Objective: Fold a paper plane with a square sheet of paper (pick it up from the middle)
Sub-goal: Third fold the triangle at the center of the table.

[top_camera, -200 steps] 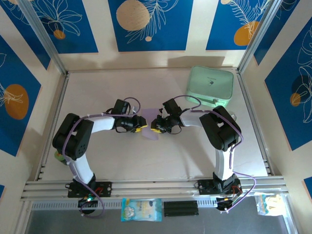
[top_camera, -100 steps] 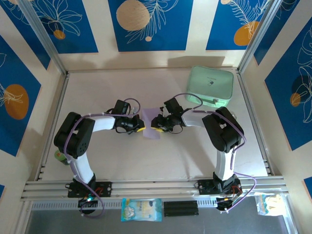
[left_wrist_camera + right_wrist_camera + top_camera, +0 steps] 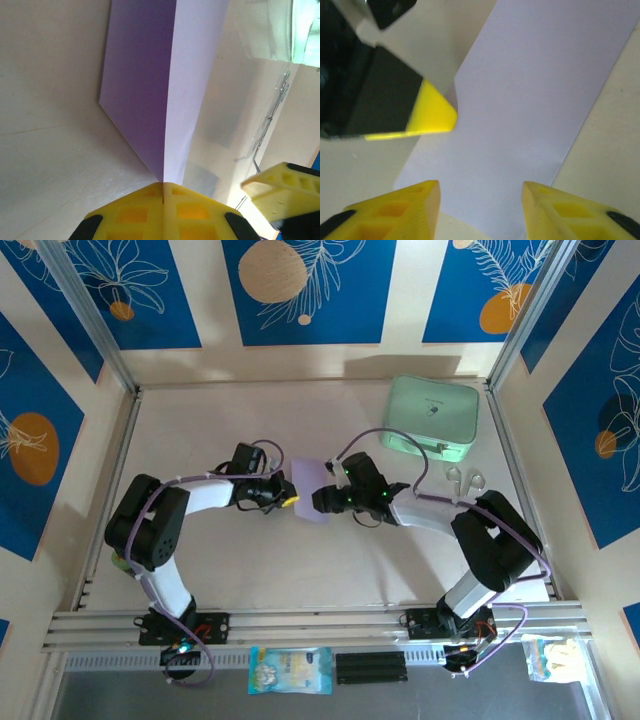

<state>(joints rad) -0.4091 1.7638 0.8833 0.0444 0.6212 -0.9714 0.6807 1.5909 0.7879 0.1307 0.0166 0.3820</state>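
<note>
The sheet of paper [image 3: 312, 488] is pale lilac and lies mid-table between the two grippers. In the left wrist view the sheet of paper [image 3: 150, 75] rises in a centre ridge, one side in shadow, and narrows to a point at my fingers. My left gripper [image 3: 287, 498] [image 3: 163, 187] is shut on that pointed end. My right gripper [image 3: 322, 502] [image 3: 481, 200] hangs open over the sheet of paper [image 3: 535, 100], its yellow fingertips [image 3: 427, 205] apart at the near edge. A left fingertip [image 3: 432, 112] shows there too.
A mint-green rounded case [image 3: 432, 417] stands at the back right. A small metal wire object [image 3: 463, 480] lies behind the right forearm. Aluminium rails [image 3: 300, 622] edge the front and sides. A printed packet [image 3: 290, 670] lies beyond the front rail.
My left gripper closed on the paper's end. My right gripper opened, and its arm rose and stretched out, the elbow swinging right.
</note>
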